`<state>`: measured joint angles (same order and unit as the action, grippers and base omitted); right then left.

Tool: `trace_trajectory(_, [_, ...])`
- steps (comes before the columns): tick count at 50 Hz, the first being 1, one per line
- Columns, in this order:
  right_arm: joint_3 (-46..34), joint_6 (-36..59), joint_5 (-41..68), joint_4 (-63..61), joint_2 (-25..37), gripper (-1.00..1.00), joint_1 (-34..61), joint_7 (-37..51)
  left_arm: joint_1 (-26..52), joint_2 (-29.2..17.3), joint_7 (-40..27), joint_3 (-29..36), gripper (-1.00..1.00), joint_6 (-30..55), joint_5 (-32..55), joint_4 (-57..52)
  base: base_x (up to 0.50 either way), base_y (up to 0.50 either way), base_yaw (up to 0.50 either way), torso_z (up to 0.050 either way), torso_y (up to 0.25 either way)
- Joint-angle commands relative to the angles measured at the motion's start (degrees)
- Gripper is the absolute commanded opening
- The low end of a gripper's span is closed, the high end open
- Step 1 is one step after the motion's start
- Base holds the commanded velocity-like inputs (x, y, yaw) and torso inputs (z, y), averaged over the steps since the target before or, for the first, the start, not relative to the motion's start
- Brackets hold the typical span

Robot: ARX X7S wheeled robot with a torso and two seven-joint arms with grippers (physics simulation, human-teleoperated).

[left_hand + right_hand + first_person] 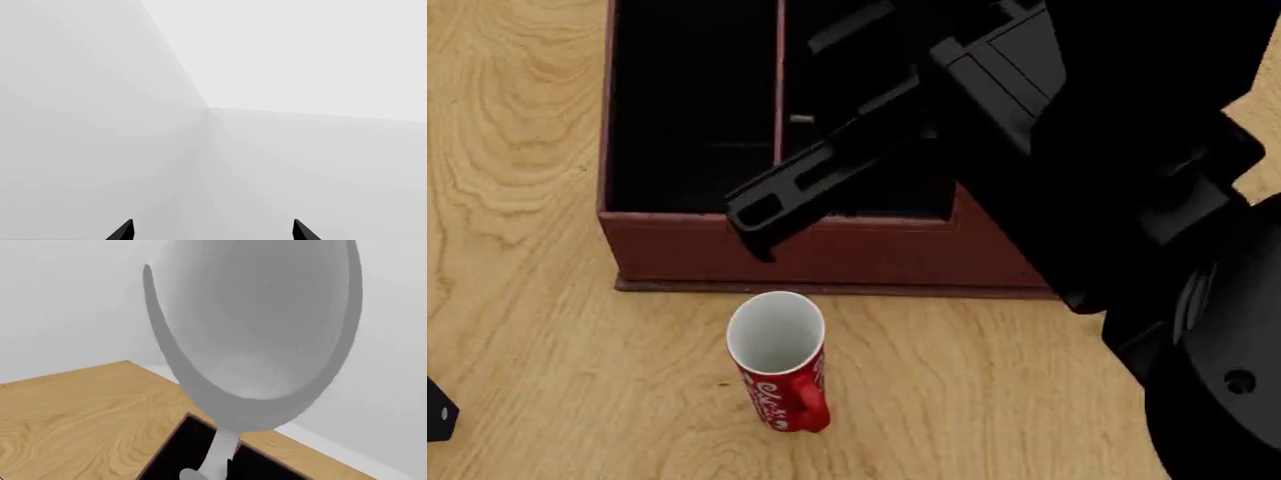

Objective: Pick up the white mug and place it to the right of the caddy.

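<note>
Head view: the caddy (814,250), a reddish-brown organiser with black-lined compartments, fills the upper centre of the frame on the wooden counter (521,200). Just below its front wall stands a red mug (782,360) with white patterns, upright, its handle turned toward the lower right. The right arm (1094,150), a large dark mass, crosses from the lower right toward the upper centre, above the caddy; its jaws are hidden by the arm's own body. A small black object (438,410) sits at the left edge, too cropped to identify.

Right wrist view: the white mug (260,325) occupies most of the frame, its open mouth facing the camera and its handle (217,455) at the lower centre. It is off the counter, above a black-lined corner of the caddy (193,450). Whether the jaws grip it cannot be told.

Left wrist view: two dark fingertips (122,231) stand well apart with nothing between them, against blank pale walls.
</note>
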<state>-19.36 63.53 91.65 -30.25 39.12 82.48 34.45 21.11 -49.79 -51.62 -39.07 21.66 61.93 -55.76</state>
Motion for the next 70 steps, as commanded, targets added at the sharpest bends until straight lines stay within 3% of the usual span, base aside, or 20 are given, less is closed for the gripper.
trace_trajectory(1, [4.18,2.01,3.19,0.34,8.06,-1.0,3.01,6.38,0.45,0.74,0.61,1.97,1.0,-0.81,-1.76,0.73,0.0,0.0,0.0,0.0,0.0])
trace_trajectory(18, [8.32,2.69,8.91,2.72,20.13,-1.0,2.73,14.37,-0.15,0.58,0.66,1.08,1.0,-1.4,-0.92,0.82,0.0,0.0,0.0,0.0,0.0])
trace_trajectory(29, [12.19,0.91,6.07,7.35,27.81,-1.0,-6.45,13.18,-0.74,1.03,0.85,1.06,1.0,-1.88,-1.12,0.66,0.0,0.0,0.0,0.0,0.001])
trace_trajectory(52, [15.41,-7.25,-1.85,14.22,27.57,-1.0,-27.77,13.25,-2.84,2.81,2.43,1.1,1.0,-3.02,-3.14,1.39,0.0,0.0,0.0,0.0,0.0])
trace_trajectory(70, [9.61,-3.83,-6.73,23.43,26.41,-1.0,-26.86,5.56,-3.45,2.32,2.18,0.01,1.0,-3.27,-2.47,1.33,0.0,0.0,0.0,0.0,0.001])
